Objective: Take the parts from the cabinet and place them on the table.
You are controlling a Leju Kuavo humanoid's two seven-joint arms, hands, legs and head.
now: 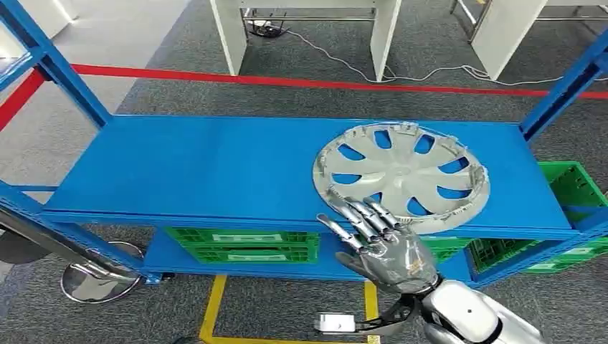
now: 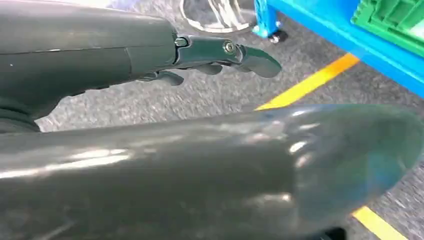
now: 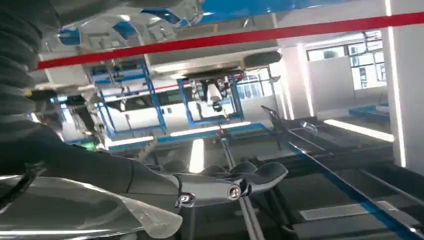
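Reaching over the front edge of the blue metal shelf (image 1: 201,168), the right hand (image 1: 380,240) has its fingers spread and extended, holding nothing, fingertips at the near rim of the silver plastic wheel cover (image 1: 401,175) lying flat on the shelf's right half. Hooking the fingers over that rim should give the best grip. The left hand (image 2: 220,52) hangs near the floor, fingers loosely apart, empty. One wheel cover is visible; green plastic crates (image 1: 240,244) sit below.
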